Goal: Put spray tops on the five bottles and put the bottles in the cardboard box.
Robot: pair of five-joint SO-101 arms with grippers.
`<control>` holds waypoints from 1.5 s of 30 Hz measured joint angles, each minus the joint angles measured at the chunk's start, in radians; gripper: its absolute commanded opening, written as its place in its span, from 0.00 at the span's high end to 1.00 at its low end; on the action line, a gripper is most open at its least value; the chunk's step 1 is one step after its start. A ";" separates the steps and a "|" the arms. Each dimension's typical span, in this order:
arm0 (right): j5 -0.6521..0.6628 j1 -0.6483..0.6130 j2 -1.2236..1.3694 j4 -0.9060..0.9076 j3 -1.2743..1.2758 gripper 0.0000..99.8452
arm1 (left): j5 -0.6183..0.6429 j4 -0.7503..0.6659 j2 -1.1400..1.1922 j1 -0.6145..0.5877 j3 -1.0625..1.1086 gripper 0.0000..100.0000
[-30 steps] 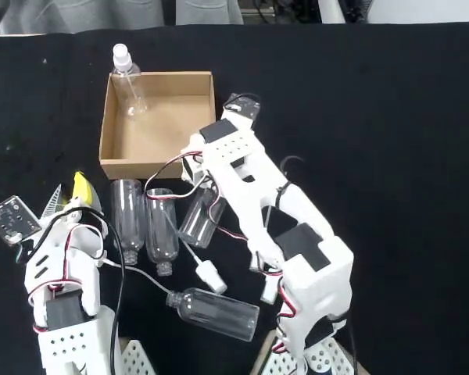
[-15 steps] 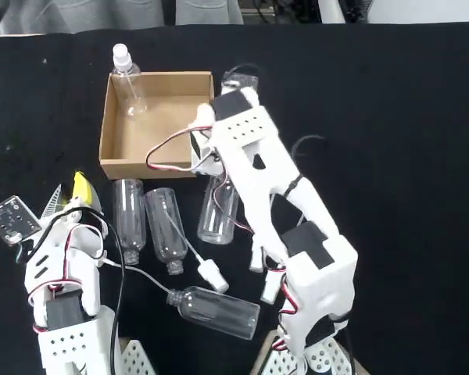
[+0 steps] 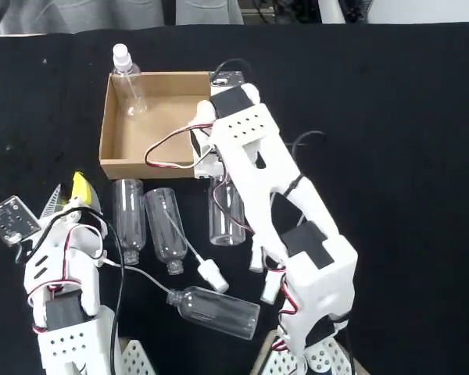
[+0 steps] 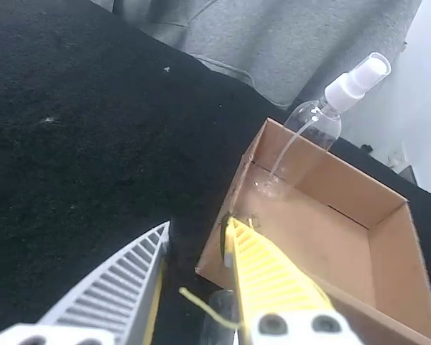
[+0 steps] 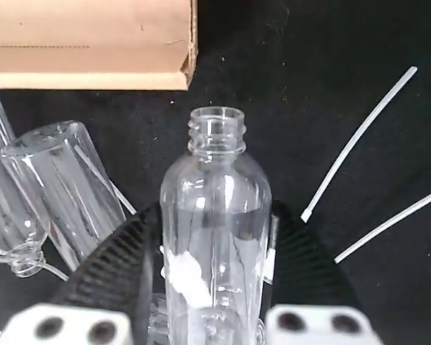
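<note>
My right gripper is shut on a clear bottle with an open neck and no top. In the high view this bottle hangs under the right arm, just in front of the cardboard box. One bottle with a white spray top stands in the box's far left corner. Two topless bottles lie side by side in front of the box. Another bottle lies nearer the arm bases. My left gripper is open and holds nothing; in the high view the left gripper sits to the box's front left.
A loose white spray top with its tube lies between the bottles. More spray tops lie beside the right arm's base. Thin white tubes lie on the black cloth right of the held bottle. The box wall stands close ahead.
The right arm has carried its bottle away from the two lying bottles toward the box's near right corner, and the bottle has swung from slanted to straight. The left arm has stayed still.
</note>
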 measured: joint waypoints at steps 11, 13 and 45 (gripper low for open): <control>0.002 0.000 0.000 0.000 0.000 0.90 | -0.178 0.000 0.000 -0.087 0.000 0.88; 0.002 0.000 0.000 0.000 0.000 0.90 | -0.203 0.012 0.000 -0.087 -0.009 0.88; 0.002 0.103 0.000 0.000 -0.046 0.90 | -0.598 0.660 -0.011 -0.150 -0.443 0.83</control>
